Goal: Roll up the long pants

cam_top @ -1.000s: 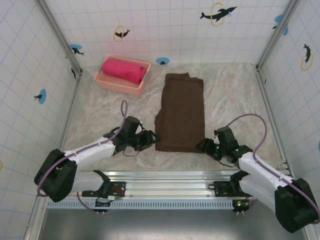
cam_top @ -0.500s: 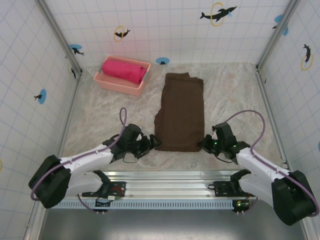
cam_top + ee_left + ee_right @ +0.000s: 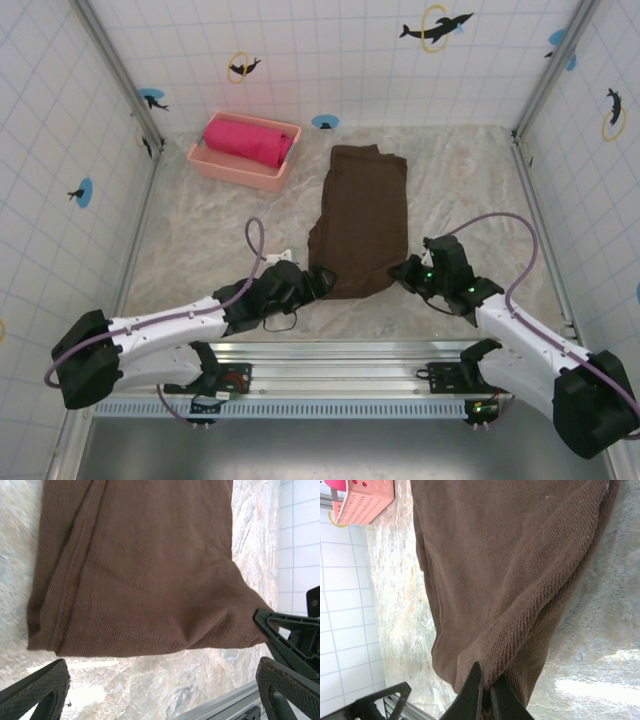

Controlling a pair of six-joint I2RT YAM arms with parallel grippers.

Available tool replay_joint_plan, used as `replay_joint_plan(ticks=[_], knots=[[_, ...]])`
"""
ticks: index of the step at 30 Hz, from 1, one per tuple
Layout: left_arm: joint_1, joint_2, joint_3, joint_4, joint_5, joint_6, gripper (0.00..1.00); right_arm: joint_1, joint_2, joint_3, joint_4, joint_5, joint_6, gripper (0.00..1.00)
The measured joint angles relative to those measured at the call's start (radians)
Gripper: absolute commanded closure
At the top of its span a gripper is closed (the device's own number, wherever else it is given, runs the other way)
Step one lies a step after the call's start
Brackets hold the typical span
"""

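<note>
Right now the long pants (image 3: 360,215) are lying folded lengthwise in the middle of the tabletop (image 3: 200,240), one short end pointing far, the other sitting near the arms. The pink basket (image 3: 243,168) is sitting well apart at far left, so it's not getting in the way.

Right jaws are closed and pinching the near-right corner of the pants. In the right wrist view they're biting only a thin fold right at the edge. Left jaws are standing wide open at the near-left corner and gripping nothing. In the left wrist view the near edge is lying just ahead of the pads (image 3: 37,685).

What I'm worrying about:
- one corner is pinched and the other is free, so if the right side is lifting or turning first, the near edge is going skew and the roll is coming out conical
- the left edge is showing stacked layers, so the left jaws are risking catching only the top one, leaving the lower layer trailing out of the roll
- if the left jaws are coming in too low or too flat, they're shoving the soft cloth far instead of catching it, and it's bunching up
- the right bite is looking shallow, so it's likely slipping off once the roll is tightening
- the two sets of jaws are working well apart along the near edge, so they're risking clipping each other only if they're drifting together
</note>
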Motion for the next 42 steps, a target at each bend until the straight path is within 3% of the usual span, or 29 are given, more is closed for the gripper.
replay_joint_plan(ticks=[12, 21, 27, 35, 36, 39, 42], knots=[[-0.147, 0.100, -0.142, 0.249, -0.308, -0.292, 0.02, 0.016, -0.058, 0.000, 0.002, 0.006, 0.027, 1.00], [-0.247, 0.380, -0.137, 0.534, -0.476, -0.481, 0.02, 0.016, -0.085, 0.000, -0.013, -0.002, 0.027, 1.00], [-0.307, 0.492, -0.123, 0.683, -0.587, -0.533, 0.02, 0.016, -0.122, 0.000, -0.036, -0.023, 0.027, 1.00], [-0.310, 0.552, -0.114, 0.745, -0.668, -0.550, 0.05, 0.014, -0.232, -0.017, -0.105, -0.049, 0.026, 1.00], [-0.310, 0.562, -0.114, 0.756, -0.678, -0.553, 0.08, 0.013, -0.248, -0.026, -0.114, -0.051, 0.026, 1.00], [-0.310, 0.591, -0.114, 0.771, -0.698, -0.563, 0.41, 0.013, -0.285, -0.056, -0.143, -0.056, 0.028, 1.00], [-0.310, 0.634, -0.114, 0.774, -0.704, -0.565, 0.94, 0.013, -0.316, -0.084, -0.164, -0.057, 0.034, 1.00]])
